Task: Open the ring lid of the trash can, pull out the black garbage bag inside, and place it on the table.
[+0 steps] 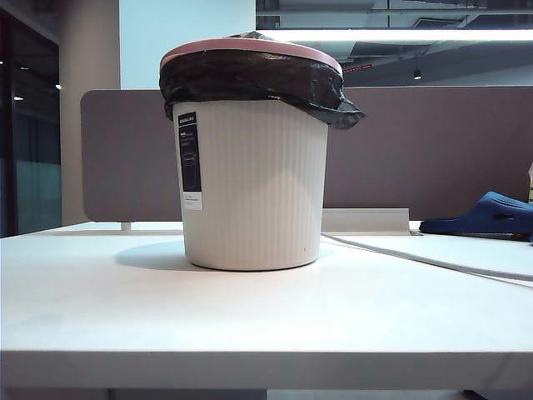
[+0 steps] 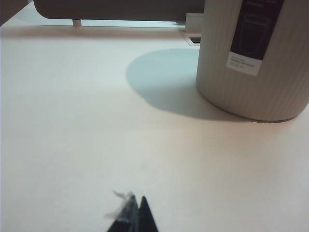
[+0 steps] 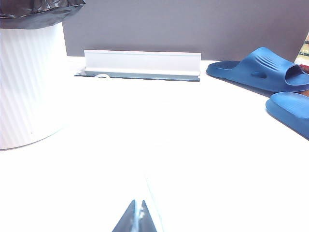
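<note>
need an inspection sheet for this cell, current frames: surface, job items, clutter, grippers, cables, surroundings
Surface: white table, bare in front of the bin.
Job's things: bin upright mid-table; pink ring lid on its rim; black bag clamped under it, edge draped over the rim.
Clutter: two blue slippers at back right.
Grippers: left gripper shut, empty, low over the table left of the bin; right gripper shut, empty, to its right. A whitish scrap clings to the left fingers.
Cables: white cable running from the bin to the right edge.
Surroundings: grey-brown partition behind; white tray at its foot.
</note>
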Controlling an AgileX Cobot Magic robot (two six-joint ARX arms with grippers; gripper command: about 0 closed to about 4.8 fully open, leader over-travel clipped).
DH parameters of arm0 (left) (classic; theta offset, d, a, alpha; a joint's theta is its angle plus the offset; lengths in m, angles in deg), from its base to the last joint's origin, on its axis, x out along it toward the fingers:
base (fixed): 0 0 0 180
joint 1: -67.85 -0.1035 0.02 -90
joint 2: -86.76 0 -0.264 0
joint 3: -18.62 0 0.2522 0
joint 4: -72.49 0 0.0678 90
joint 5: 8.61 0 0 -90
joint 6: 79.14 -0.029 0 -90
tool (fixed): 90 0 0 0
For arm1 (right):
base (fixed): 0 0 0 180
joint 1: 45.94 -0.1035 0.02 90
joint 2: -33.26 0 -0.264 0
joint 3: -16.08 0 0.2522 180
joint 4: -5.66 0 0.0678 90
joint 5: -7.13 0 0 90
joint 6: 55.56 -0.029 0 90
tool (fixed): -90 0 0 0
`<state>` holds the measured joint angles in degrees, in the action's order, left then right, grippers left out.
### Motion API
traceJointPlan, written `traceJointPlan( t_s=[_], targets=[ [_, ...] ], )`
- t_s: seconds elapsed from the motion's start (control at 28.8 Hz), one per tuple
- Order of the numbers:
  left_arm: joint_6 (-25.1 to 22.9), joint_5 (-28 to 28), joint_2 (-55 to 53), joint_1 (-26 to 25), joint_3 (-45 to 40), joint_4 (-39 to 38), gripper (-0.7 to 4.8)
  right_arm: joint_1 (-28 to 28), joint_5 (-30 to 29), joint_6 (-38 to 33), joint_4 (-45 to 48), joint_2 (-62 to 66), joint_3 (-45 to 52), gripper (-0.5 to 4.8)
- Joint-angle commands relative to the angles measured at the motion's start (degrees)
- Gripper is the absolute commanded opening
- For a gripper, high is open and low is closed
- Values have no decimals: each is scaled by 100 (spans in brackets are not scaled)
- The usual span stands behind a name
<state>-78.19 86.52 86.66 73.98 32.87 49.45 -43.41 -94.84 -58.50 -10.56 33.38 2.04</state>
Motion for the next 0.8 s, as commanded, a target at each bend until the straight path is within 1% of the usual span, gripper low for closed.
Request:
traceJointPlan(
  t_s=[0.03, 0.31, 0.42, 0.49, 0.56, 0.7, 0.8],
  targets=[
    [-7, 9, -4, -7, 4, -72, -6, -7, 7, 15, 79, 4, -4, -1],
    [4, 26, -4, -7, 4, -72, -6, -7, -2, -2, 83, 4, -4, -1],
    [85, 26, -4, -7, 4, -72, -6, -7, -33, -17, 83, 4, -4, -1],
    [439, 26, -4, -7, 4, -72, -6, -7, -151, -175, 85, 4, -4, -1],
    [1012, 26, -4, -7, 4, -72, -6, -7, -256, -459, 105, 4, -4, -1],
    [2159, 28, -4, -7, 4, -70, -6, -9, -376, -1314, 116, 4, -4, -1],
    [2813, 205, -4, -7, 4, -20, -6, -7, -492, -1871, 149, 4, -4, -1]
  ],
)
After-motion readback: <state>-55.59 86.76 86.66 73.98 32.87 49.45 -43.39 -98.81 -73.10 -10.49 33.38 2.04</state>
